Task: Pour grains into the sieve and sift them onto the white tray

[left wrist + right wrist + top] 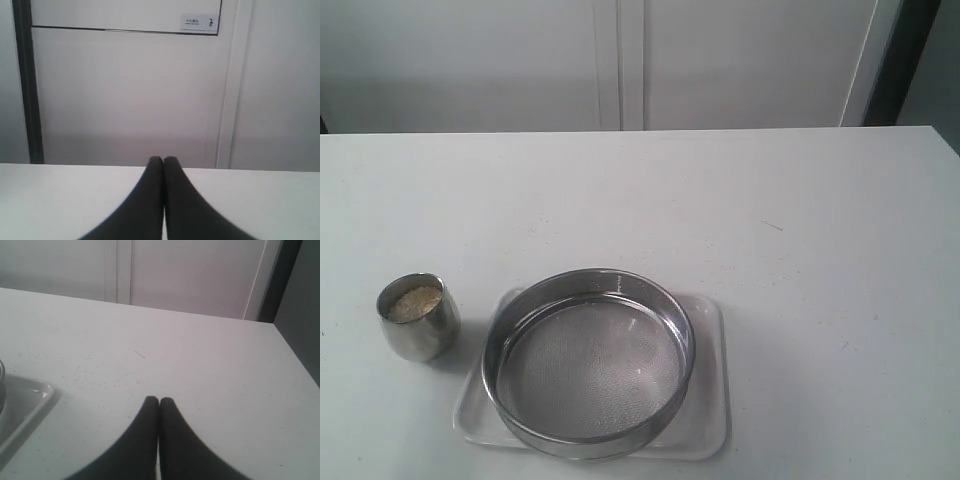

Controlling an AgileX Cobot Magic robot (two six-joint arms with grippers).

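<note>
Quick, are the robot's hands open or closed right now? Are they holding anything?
The left gripper: closed, holding nothing.
The right gripper: closed, holding nothing.

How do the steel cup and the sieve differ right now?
The cup is small, deep and holds grains; the sieve is wide, shallow and empty. The cup stands on the table; the sieve sits on the white tray. Both are shiny steel and upright.
</note>
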